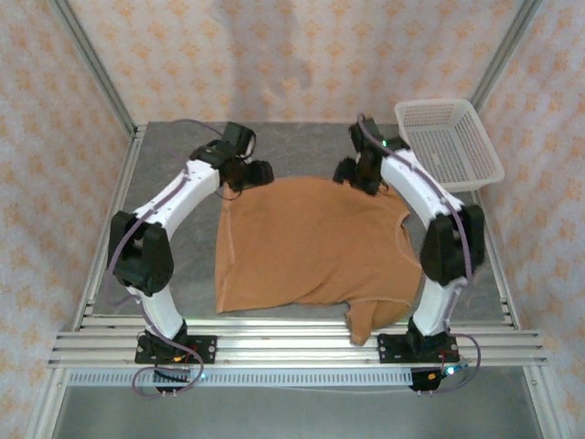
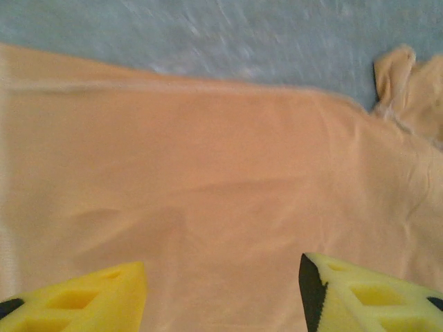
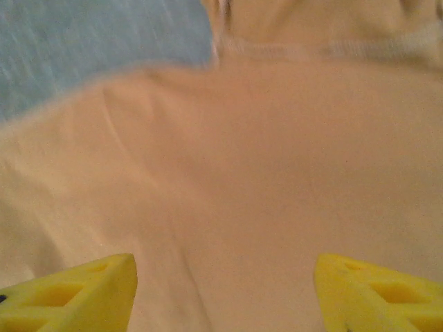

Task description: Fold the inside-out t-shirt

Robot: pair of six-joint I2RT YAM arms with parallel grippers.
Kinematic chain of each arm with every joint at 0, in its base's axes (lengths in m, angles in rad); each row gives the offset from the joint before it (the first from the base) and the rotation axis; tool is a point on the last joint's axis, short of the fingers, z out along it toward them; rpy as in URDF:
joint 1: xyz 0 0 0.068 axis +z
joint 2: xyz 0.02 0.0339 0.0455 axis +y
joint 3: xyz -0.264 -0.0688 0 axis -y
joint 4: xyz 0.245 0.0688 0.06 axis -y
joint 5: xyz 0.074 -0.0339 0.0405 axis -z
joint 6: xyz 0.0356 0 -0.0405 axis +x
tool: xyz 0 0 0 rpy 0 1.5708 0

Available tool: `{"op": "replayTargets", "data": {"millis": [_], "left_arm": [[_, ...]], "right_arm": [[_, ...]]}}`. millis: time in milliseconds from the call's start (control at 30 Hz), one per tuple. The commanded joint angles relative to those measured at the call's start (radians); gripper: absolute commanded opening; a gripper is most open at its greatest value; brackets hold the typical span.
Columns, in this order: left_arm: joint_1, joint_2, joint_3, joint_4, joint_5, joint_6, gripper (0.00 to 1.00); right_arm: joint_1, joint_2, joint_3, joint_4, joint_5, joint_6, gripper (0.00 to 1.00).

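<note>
From above, the t-shirt [image 1: 311, 242] lies spread nearly flat in the middle of the desk [image 1: 292, 146], between the two arms, with its neckline turned toward the right arm and one sleeve drooping over the metal rail [image 1: 274, 343] at the near edge. The left gripper [image 1: 249, 174] sits over the shirt's far left corner and the right gripper [image 1: 358, 174] over its far right corner, but this view is too distant to show how their jaws stand. The wrist cameras settle that: each gripper is released, its yellow fingers [image 2: 83, 297] spread wide above the cloth with nothing between them. The left wrist view also shows a faint seam running along the shirt's far edge and a small crumpled fold at the upper right. The right wrist view shows a stitched hem across the top. The fabric is soft, matte, orange-tan and lightly creased. The desk is a grey, speckled mat. A white plastic basket [image 1: 448, 142] with lattice walls stands at the far right corner, and the walls [image 1: 302, 55] around are covered in pale patterned paper.
</note>
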State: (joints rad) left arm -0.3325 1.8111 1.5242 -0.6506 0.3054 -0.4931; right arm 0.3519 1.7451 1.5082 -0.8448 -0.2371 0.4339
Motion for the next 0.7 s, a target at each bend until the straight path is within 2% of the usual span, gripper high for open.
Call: {"op": "replayTargets", "data": {"millis": [0,133,233,300,400,500,567,667], "left_arm": [[0.013,0.152,-0.036,0.080,0.059,-0.011,0.58],[0.029,0.271,0.005,0.051,0.035,-0.008,0.57],[0.078,0.307,-0.007,0.049,0.025,-0.015,0.56],[0.127,0.303,-0.048,0.068,0.026,-0.030,0.57],[0.196,0.277,-0.127,0.105,0.039,-0.036,0.57],[0.237,0.240,-0.198,0.120,0.026,-0.031,0.57],[0.248,0.209,-0.250,0.123,0.009,-0.023,0.57],[0.247,0.142,-0.370,0.167,0.014,-0.060,0.57]], "right_arm": [[0.004,-0.154,-0.275,0.151,0.052,0.079,0.66],[-0.009,-0.207,-0.500,0.253,0.073,0.133,0.66],[-0.046,-0.123,-0.507,0.293,0.070,0.127,0.66],[-0.070,-0.014,-0.445,0.305,0.058,0.114,0.66],[-0.084,0.168,-0.284,0.296,0.043,0.102,0.66],[-0.083,0.359,-0.046,0.261,0.008,0.093,0.66],[-0.082,0.507,0.154,0.215,-0.015,0.091,0.66],[-0.059,0.751,0.587,0.092,-0.070,0.090,0.65]]}}
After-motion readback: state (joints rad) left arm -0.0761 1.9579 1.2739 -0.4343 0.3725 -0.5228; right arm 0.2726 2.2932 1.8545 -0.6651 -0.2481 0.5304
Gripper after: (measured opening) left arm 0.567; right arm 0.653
